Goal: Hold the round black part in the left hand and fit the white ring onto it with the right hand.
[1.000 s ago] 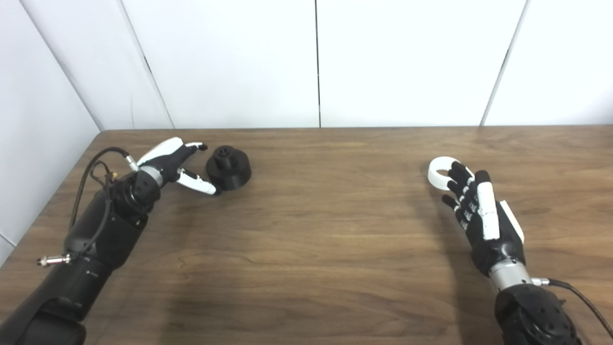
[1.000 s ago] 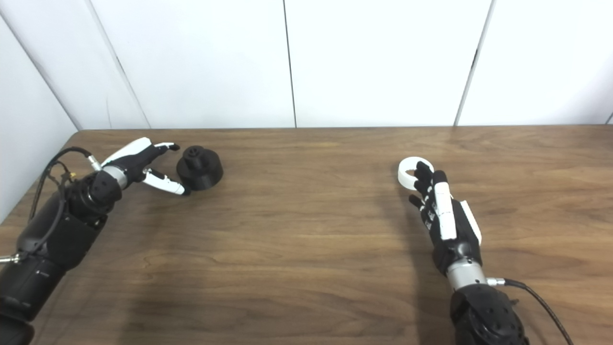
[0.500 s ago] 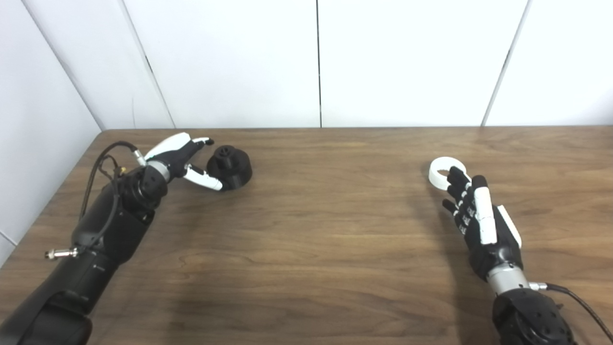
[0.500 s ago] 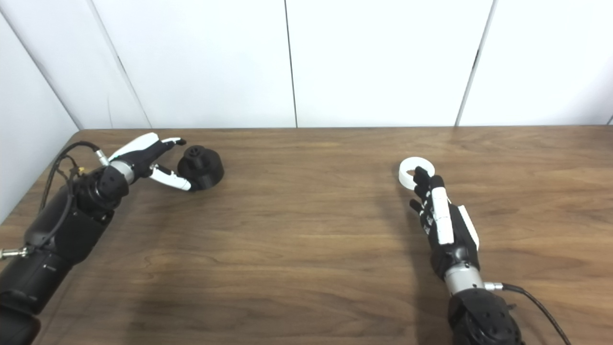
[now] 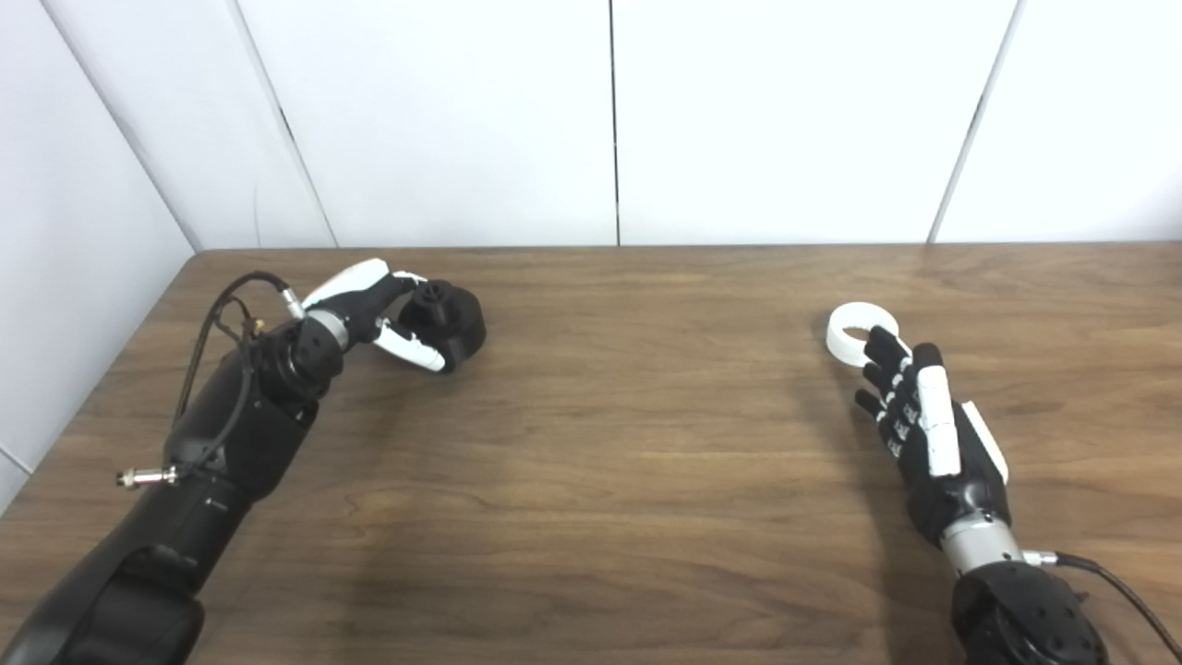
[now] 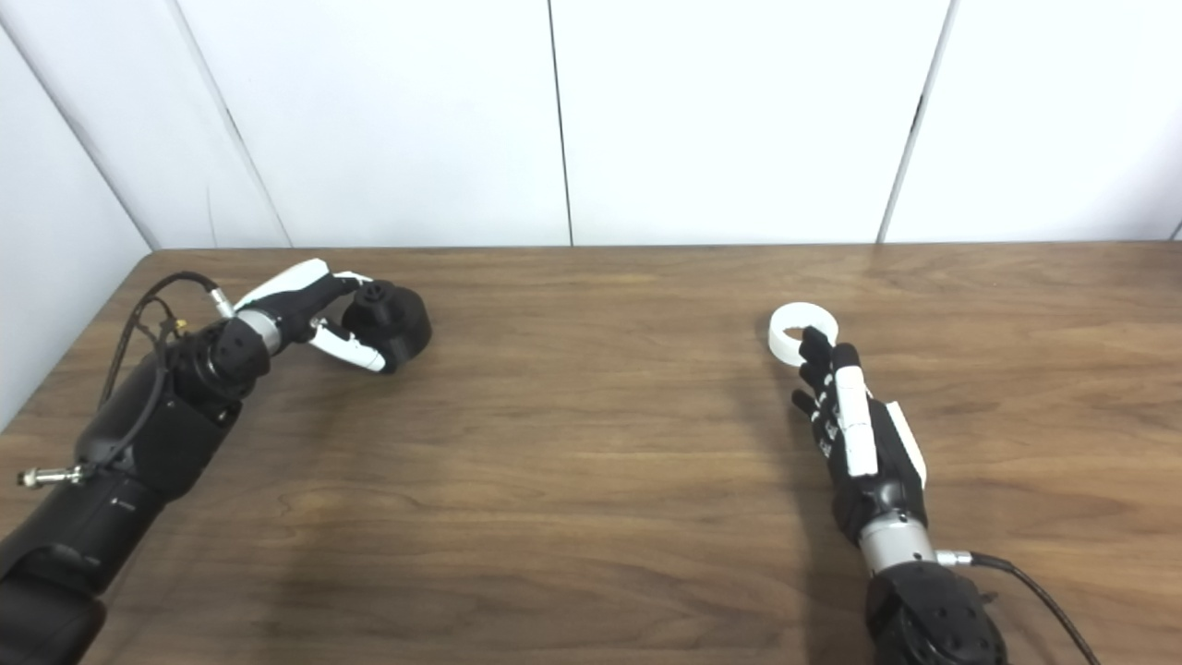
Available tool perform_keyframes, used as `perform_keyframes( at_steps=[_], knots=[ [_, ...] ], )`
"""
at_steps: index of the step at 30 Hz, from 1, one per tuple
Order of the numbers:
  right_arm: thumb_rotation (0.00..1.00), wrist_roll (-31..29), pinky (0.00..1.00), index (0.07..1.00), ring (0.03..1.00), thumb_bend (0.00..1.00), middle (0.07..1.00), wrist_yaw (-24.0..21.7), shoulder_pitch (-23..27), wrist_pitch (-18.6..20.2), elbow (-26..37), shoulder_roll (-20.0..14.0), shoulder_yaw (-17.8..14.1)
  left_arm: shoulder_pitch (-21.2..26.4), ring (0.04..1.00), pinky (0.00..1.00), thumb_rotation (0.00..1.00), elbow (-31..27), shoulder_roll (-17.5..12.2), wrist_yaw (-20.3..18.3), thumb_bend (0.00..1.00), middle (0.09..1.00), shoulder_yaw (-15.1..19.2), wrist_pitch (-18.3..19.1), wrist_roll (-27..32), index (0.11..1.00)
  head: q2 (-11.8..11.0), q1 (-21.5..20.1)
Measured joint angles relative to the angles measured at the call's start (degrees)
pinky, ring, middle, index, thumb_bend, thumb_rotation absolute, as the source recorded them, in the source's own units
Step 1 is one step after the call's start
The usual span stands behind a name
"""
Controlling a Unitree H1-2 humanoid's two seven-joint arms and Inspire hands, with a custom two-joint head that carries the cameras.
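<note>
Left hand (image 5: 374,309) at the upper left of the frame has its fingers spread around the black part (image 5: 448,319) on the wooden surface (image 5: 600,443), not clearly gripping. Right hand (image 5: 923,429) is open, fingertips touching the white ring (image 5: 854,332) at center right
</note>
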State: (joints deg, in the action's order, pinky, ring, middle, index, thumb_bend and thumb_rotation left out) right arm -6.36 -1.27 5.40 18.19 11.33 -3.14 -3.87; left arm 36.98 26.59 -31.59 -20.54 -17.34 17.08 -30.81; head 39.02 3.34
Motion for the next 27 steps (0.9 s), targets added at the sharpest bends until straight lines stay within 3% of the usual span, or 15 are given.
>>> perform_keyframes(
  at_steps=[10, 27],
  knots=[
    [1.0, -0.21, 0.95, 0.924, 0.971, 0.63, 0.954, -0.03, 0.03, 0.0, 0.0, -0.03, -0.21, 0.52, 1.0, 0.94, 0.29, 1.27, 0.09, 0.07, 0.98, 0.978, -0.01, -0.42, 0.07, 0.824, -0.09, 0.0],
    [1.0, -0.58, 0.94, 0.925, 0.968, 0.62, 0.949, -0.18, 0.03, 0.0, 0.26, -0.31, -0.26, 0.46, 1.0, 0.95, 0.18, 1.07, 0.08, 0.45, 0.8, 0.97, -0.09, -2.03, -0.5, 0.746, 0.09, 0.26]
  ],
)
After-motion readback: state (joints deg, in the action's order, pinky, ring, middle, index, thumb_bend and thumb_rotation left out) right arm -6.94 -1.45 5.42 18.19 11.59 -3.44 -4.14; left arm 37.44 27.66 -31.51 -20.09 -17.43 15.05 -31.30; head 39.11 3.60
